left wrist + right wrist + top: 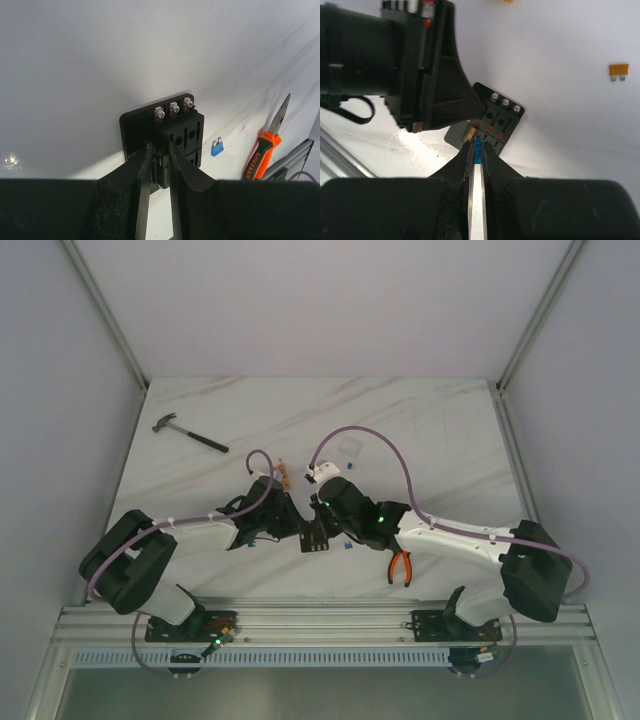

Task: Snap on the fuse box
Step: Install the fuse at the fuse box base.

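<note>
Taking the top view as a clock face centred on the small black square plastic fuse box (316, 537) on the white marble-patterned table top (420, 410), the steel-headed claw hammer (190, 433) lies well apart at ten o'clock. The small clear plastic piece (349, 448) lies at one o'clock, and the orange-handled needle-nose pliers (401, 567) near at four, with a loose tiny blue plastic fuse (216, 147) between box and pliers. The left gripper (159, 150) reaches in from nine o'clock, both fingers at one edge of the box's raised block, while the right gripper (478, 148) comes from two o'clock, pinching a second blue fuse (478, 144) over the box's edge.
</note>
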Robot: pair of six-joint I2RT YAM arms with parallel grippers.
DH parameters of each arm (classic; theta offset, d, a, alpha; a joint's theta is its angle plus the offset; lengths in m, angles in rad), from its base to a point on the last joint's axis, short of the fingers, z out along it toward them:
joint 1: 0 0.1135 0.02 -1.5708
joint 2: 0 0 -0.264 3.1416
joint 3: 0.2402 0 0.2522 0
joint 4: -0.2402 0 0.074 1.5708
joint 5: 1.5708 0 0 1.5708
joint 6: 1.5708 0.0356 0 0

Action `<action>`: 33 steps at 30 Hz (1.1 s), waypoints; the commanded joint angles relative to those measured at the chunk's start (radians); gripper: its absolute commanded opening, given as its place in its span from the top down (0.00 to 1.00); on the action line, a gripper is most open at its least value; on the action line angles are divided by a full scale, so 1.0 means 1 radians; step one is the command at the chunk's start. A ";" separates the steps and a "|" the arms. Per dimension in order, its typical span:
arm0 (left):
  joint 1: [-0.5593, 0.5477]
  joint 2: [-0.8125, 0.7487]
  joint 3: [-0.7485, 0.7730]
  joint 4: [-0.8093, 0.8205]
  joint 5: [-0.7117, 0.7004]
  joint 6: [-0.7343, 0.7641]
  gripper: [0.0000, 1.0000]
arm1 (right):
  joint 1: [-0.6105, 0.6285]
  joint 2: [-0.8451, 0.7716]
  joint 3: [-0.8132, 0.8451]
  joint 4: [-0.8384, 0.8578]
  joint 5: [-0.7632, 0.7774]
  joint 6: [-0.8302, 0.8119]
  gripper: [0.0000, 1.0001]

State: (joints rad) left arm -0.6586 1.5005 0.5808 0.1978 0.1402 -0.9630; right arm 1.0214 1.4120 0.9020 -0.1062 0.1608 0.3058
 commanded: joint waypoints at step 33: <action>-0.003 -0.112 -0.147 0.021 -0.171 -0.227 0.70 | 0.079 0.251 0.114 -0.020 0.244 0.126 1.00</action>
State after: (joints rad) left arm -0.6624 1.4155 0.4706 0.2626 -0.0105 -1.1774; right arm 1.0897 1.6329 0.9764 -0.1219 0.3492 0.4408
